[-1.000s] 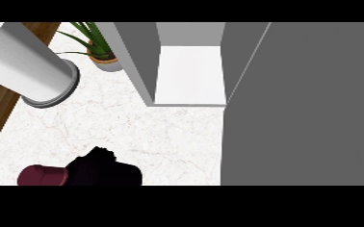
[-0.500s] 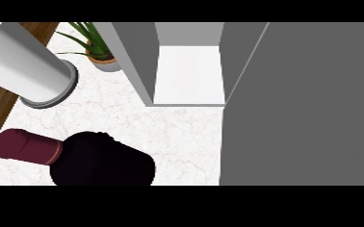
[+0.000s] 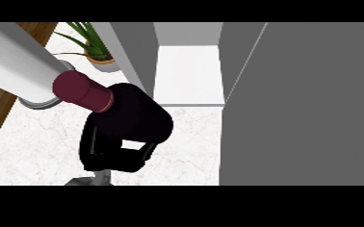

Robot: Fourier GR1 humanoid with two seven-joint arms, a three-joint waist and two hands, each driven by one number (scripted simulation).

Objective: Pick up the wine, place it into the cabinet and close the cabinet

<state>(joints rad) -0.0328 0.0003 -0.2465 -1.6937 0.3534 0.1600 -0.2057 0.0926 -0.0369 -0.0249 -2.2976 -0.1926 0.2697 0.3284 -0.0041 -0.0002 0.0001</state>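
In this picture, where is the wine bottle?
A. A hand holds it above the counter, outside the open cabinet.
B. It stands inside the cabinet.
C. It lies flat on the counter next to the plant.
A: the left hand curls round the wine bottle and holds it above the counter, in front of the cabinet, whose white shelf is bare.

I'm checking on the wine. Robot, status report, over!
Left hand shut on wine bottle, right hand out of view. Bottle tilted, cap left, before open cabinet. Grey cylinder beside cap.
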